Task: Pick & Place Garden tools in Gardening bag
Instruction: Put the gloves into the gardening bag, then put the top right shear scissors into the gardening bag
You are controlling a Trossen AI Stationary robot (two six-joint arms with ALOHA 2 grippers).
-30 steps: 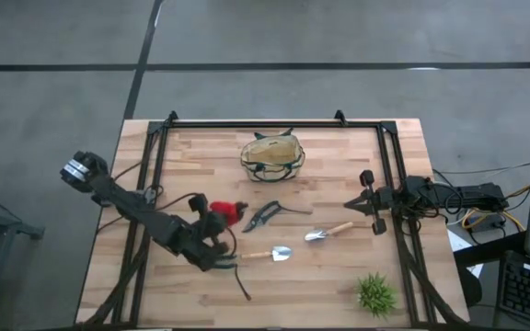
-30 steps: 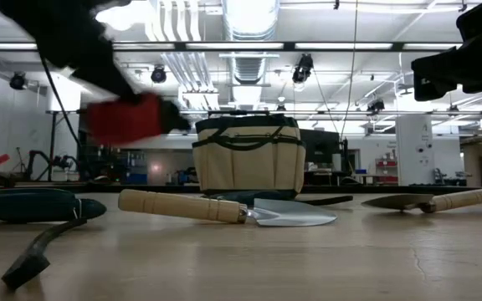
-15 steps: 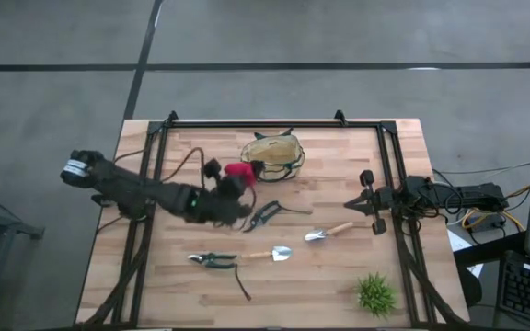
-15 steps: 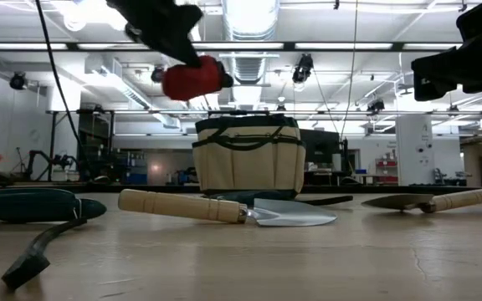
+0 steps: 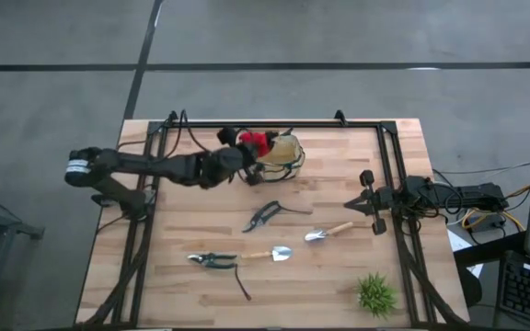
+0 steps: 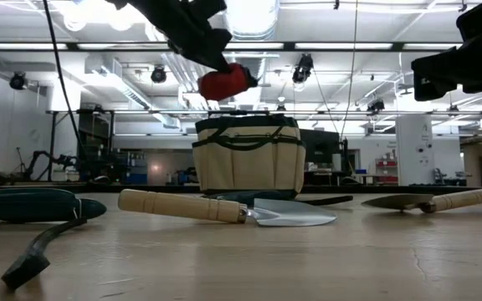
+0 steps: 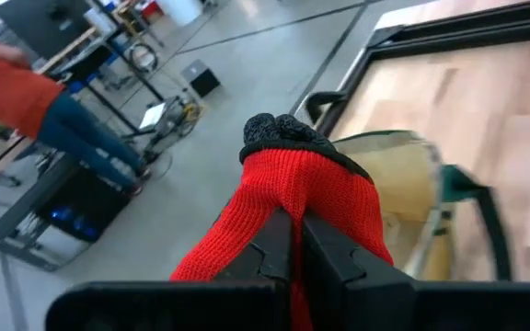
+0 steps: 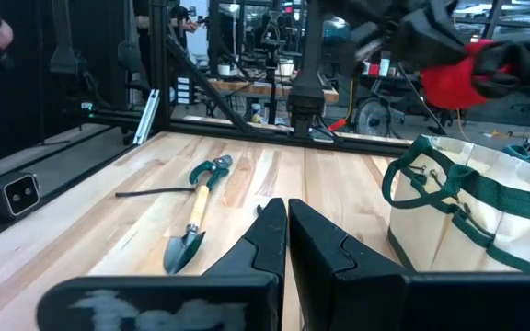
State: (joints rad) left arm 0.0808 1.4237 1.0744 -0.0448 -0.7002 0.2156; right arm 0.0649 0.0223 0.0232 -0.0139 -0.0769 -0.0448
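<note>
Grey concrete floor (image 5: 357, 37) around the wooden table (image 5: 201, 225), fluorescent strip lights (image 6: 249, 46) under an open-duct ceiling.

The gardening bag (image 5: 274, 154) stands open-topped near the far edge, its looped handles (image 8: 435, 179) ringing the mouth. Bare tabletop (image 5: 191, 207) spreads on the left; shears (image 5: 263, 216) and two trowels (image 5: 270, 254) clutter the middle.

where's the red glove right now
The red glove is held in the left gripper, up in the air at the left rim of the bag, near the table's far edge.
</note>
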